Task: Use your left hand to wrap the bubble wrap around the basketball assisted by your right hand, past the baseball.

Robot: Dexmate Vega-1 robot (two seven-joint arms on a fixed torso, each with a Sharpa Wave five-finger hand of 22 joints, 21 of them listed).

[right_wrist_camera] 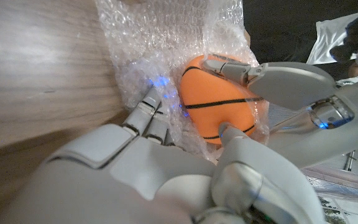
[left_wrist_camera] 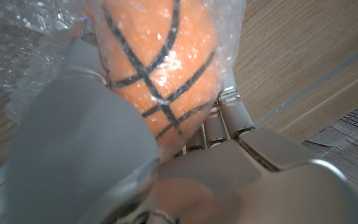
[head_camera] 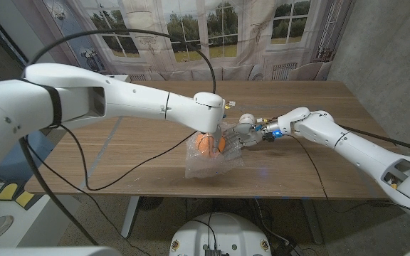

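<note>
An orange basketball (head_camera: 206, 144) with black lines sits near the table's front middle, half covered in clear bubble wrap (head_camera: 209, 163). My left hand (head_camera: 211, 126) comes down on it from above and grips the basketball (left_wrist_camera: 160, 62) through the bubble wrap (left_wrist_camera: 17, 56). My right hand (head_camera: 245, 132) reaches in from the right. In the right wrist view, the right hand (right_wrist_camera: 148, 168) has its fingers (right_wrist_camera: 146, 109) pressing the bubble wrap (right_wrist_camera: 154, 37) against the basketball (right_wrist_camera: 219, 102), with its thumb on the other side. The left hand (right_wrist_camera: 284, 81) lies over the ball.
The wooden table (head_camera: 312, 99) spreads out behind and to both sides of the ball. A black cable (head_camera: 112, 178) from my left arm loops across the table's left part. The table's front edge (head_camera: 262, 197) runs close below the wrap.
</note>
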